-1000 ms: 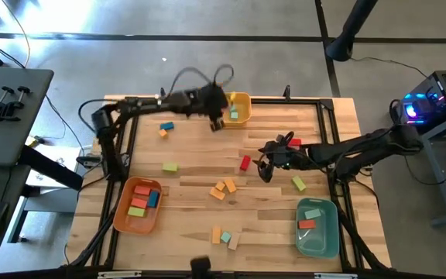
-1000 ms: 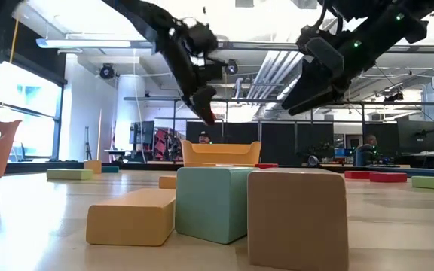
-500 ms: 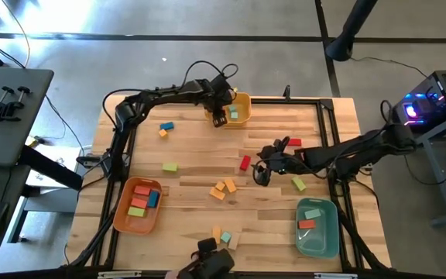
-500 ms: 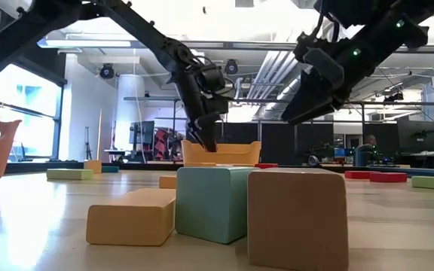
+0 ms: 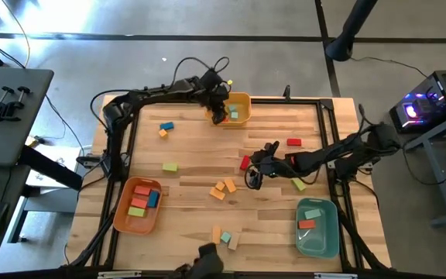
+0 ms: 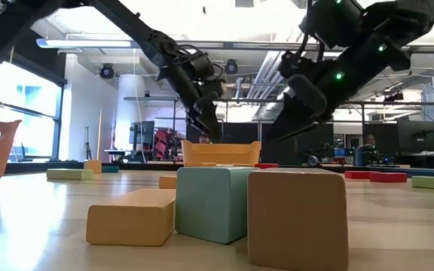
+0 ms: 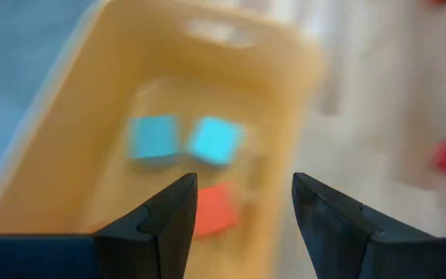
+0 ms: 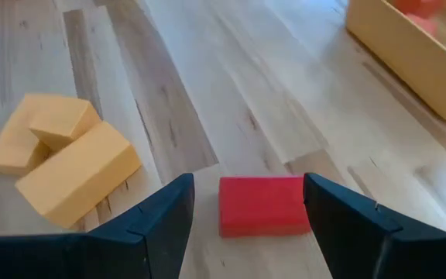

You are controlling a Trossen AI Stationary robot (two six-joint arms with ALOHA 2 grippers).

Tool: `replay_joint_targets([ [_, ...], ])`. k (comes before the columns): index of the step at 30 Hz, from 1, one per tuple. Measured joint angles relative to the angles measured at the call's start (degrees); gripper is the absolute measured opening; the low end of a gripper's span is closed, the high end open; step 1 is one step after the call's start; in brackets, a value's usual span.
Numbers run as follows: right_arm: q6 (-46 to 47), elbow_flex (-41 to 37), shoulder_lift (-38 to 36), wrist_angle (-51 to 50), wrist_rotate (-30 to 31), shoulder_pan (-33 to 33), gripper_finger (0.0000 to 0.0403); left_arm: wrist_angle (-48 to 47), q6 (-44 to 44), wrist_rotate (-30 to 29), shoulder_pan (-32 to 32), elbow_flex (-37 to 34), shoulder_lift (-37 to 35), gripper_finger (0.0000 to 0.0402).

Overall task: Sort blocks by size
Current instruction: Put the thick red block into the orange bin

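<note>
My left gripper [image 5: 217, 116] [image 7: 242, 180] hangs open over the yellow bin [image 5: 239, 102] at the far edge. In the bin [image 7: 300, 93] lie two teal-blue blocks [image 7: 184, 139] and a small red block [image 7: 214, 209]. My right gripper [image 5: 251, 177] [image 8: 248, 180] is open and low over mid-table. Its fingers stand on either side of a red block [image 8: 262, 205] [image 5: 245, 162], which lies flat on the wood. I see no touch there. Other blocks lie scattered on the table.
Three orange blocks [image 8: 60, 151] [image 5: 224, 188] lie a little way from the red one. A green block [image 5: 298, 184] and a red block [image 5: 293, 142] lie near my right arm. The orange bin [image 5: 122, 211] sits near left, the teal bin [image 5: 327, 232] near right. Three blocks [image 6: 224, 211] sit at the near edge.
My left gripper has tipped downward over the yellow bin and opened, letting go of the small red block it carried, which now lies in the bin. My right gripper has sunk and gone toward the table's left, down to the red block, staying open.
</note>
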Motion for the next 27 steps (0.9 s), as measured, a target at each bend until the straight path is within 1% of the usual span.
replay_joint_targets([
  [1,-1.43,0.00,0.83,0.96,-0.03,-0.02,0.0238,3.11,-0.77,1.64,-0.59,-3.21,-1.64,0.0199],
  [3,-4.03,-0.02,2.43,3.13,-0.41,-0.41,0.0238,8.79,-1.57,3.06,-2.26,-9.43,-5.32,0.0199],
  [5,-6.27,-0.02,3.54,5.30,-2.17,-1.35,0.0238,13.16,-1.86,2.55,-4.75,-15.29,-9.29,0.0199],
  [7,-6.53,-0.02,4.53,7.08,-5.37,-3.22,0.0238,17.56,-1.89,1.97,-7.75,-20.57,-13.59,0.0199],
  [10,-4.11,-0.02,5.41,7.08,-10.21,-6.40,0.0238,24.28,-3.31,-1.59,-12.68,-27.14,-19.51,0.0200],
  [13,-2.30,-0.02,5.65,4.55,-10.59,-8.40,0.0238,31.22,-4.27,-6.06,-17.54,-32.45,-23.90,0.0200],
  [17,-1.94,0.09,5.52,1.72,-10.49,-9.70,0.0238,38.04,-4.50,-10.46,-22.46,-36.83,-27.21,0.0200],
  [20,-3.57,0.22,4.42,-1.43,-10.49,-9.69,0.0238,38.35,-5.38,-14.39,-25.35,-38.11,-27.99,0.0200],
  [23,-4.00,-0.02,1.10,-5.61,-10.53,-8.97,0.0238,38.36,-5.57,-18.80,-27.74,-38.69,-28.05,0.0200],
  [27,-4.90,0.02,-6.24,-10.00,-10.58,-7.23,0.0238,38.69,-5.62,-24.36,-30.26,-39.45,-27.99,0.0200],
])
